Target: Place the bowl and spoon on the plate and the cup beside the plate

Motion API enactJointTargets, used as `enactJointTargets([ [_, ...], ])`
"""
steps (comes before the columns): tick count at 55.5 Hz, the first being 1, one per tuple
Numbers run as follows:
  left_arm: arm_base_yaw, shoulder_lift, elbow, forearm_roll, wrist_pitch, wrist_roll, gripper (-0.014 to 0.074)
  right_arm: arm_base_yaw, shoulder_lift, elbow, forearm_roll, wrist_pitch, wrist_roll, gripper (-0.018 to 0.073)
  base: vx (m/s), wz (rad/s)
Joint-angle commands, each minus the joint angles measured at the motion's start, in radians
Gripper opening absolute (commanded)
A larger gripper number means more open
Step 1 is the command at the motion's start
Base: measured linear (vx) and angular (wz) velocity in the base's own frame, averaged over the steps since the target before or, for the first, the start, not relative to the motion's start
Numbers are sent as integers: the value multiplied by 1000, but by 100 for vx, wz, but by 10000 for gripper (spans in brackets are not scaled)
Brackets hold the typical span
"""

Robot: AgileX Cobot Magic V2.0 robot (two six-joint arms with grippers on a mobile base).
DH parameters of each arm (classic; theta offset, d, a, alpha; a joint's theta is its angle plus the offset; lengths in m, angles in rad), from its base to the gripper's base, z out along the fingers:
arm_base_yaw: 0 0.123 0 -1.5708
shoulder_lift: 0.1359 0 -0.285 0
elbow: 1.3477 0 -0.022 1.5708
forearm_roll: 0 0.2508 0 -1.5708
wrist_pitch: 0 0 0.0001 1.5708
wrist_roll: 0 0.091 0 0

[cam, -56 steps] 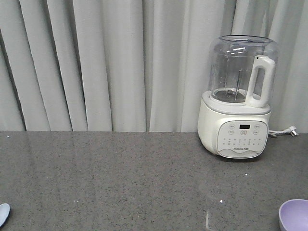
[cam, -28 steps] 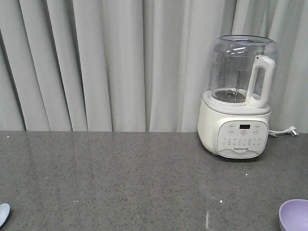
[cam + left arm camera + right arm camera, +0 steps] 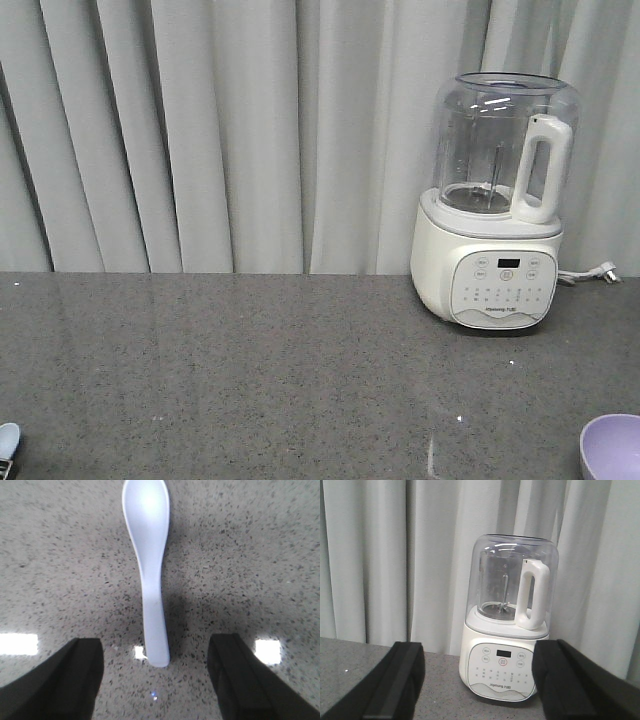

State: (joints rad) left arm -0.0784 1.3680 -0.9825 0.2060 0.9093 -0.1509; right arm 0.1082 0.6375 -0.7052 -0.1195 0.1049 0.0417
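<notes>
Right up close, the left gripper [image 3: 155,645] hangs over the spoon [image 3: 150,575] with its two dark fingers spread wide apart, one on each side of the handle's end and not touching it. The spoon lies flat on the speckled counter [image 3: 300,370], its handle pointing at the bottom of the frame and its scoop at the top. This is new. In the front view, only a pale tip of the spoon peeks in at the lower left corner. It shows less than it did a second ago, and a small dark bit has come in under it, likely the left gripper. I think the arm has moved in to grab the spoon and only needs to drop and squeeze. The front view shows none of that lining up; only the left wrist view does. But the front view shows the purple bowl [image 3: 612,447], half cut off at the lower right corner, far from the spoon. The right gripper [image 3: 477,652] is wide open too and holds nothing. Its own view shows only the white blender [image 3: 507,620] far back by the grey curtain [image 3: 200,130]. No view shows the plate or the cup.
</notes>
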Motion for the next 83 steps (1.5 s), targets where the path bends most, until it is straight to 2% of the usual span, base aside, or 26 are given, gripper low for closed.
enactJointTargets([
  [1,2,14,-33,13,-63,-7,544,-5,4,-36,-11,-88,-12,498,0,0],
  [10,24,91,-57,8,-77,9,544,-5,4,-36,-11,-88,-12,498,0,0],
  [18,74,163,-101,-55,-69,22,544,-5,4,-36,-11,-84,-12,498,0,0],
  [21,84,183,-115,-86,-69,51,544,-5,4,-36,-11,-84,-12,498,0,0],
  [27,87,222,-133,-120,-76,91,544,-5,4,-36,-11,-84,-12,498,0,0],
  [37,87,275,-146,-132,-83,94,524,-5,4,-36,-11,-84,-12,498,0,0],
  [42,87,281,-144,-148,-84,99,432,-5,4,-36,-11,-84,-12,498,0,0],
  [53,87,281,-144,-148,-76,123,1,-5,4,-36,-11,-91,-12,498,0,0],
  [64,82,238,-144,-165,-85,136,-8,-5,4,-36,-11,-94,-12,498,0,0],
  [70,82,133,-144,-253,-131,211,-7,-5,4,-36,-11,-79,-12,498,0,0],
  [73,82,82,-144,-293,-150,242,-6,-5,4,-44,-11,-47,-12,498,0,0],
  [78,82,-19,-144,-354,-166,282,-4,-7,15,-102,1,165,48,492,0,0],
  [83,82,-101,-144,-368,-180,284,-3,-39,80,-186,-51,391,142,480,0,0],
])
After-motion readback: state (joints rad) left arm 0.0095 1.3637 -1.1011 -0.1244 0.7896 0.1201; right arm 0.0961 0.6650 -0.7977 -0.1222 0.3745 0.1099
